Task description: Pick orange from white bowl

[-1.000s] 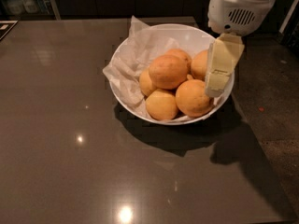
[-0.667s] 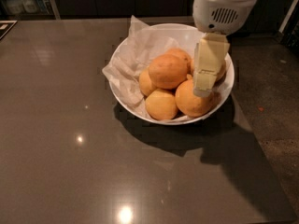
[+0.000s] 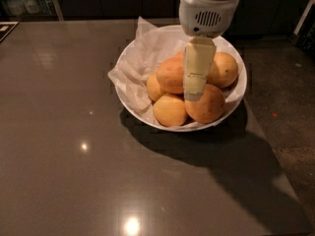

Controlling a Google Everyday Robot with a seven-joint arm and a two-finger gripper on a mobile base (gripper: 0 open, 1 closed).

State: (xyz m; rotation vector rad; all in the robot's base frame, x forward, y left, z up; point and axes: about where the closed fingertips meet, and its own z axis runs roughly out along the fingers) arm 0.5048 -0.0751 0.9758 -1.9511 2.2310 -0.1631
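1. Only the end of the arm is in view. It enters from the top edge, a little to the right of the middle.
2. The wrist housing (image 3: 209, 9) is white and rounded, with a small dark vent grille on the side that faces the camera.
3. The gripper (image 3: 193, 93) hangs below this housing and points almost straight down.
4. It is pale yellow, and its lower end is over the middle of the white bowl (image 3: 243, 82).

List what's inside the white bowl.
Crumpled white paper lines the wide glossy white bowl, with at least five round oranges piled on it. The robot's gripper hangs over the pile, covering part of the topmost orange; the bowl's bottom and anything beneath the pile are hidden.
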